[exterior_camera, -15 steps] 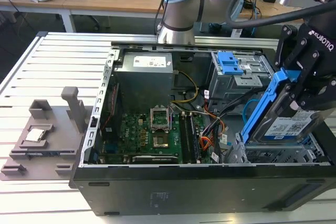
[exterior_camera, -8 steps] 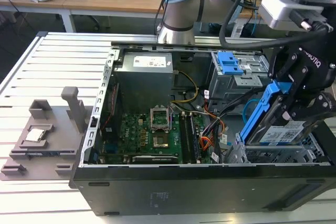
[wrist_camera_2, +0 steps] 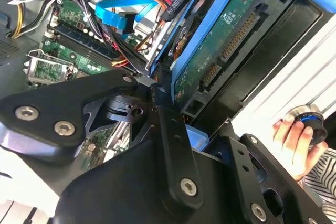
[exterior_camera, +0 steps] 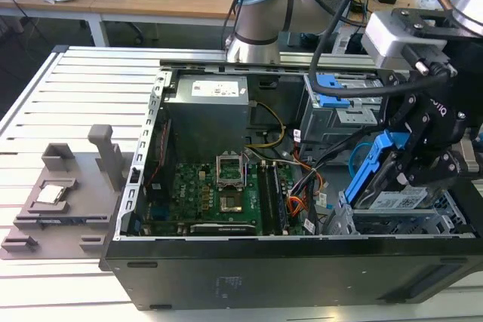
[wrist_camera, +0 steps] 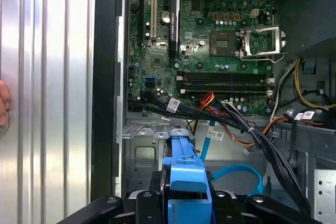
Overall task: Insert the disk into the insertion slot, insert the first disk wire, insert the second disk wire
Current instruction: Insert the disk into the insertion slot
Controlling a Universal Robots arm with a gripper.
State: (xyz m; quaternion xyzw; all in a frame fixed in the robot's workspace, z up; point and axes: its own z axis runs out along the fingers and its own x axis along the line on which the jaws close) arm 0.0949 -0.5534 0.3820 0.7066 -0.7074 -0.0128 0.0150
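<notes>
Over the silver drive cage (wrist_camera: 144,149) the way is taken up by the tilted disk (exterior_camera: 396,201), clamped in the gripper (exterior_camera: 407,179). A black cable bundle (wrist_camera: 210,113) and the light-blue cable loop (wrist_camera: 239,174) crowd the cage's inner side, while the motherboard (exterior_camera: 219,194) beyond lies open from above.

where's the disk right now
At the exterior view's right, the disk is tilted in the gripper, just over the insertion slot.

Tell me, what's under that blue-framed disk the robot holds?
The silver slot lies right under the tilted disk, which the tool grips. A light-blue cable loops beside it. The disk covers most of the slot's inside.
</notes>
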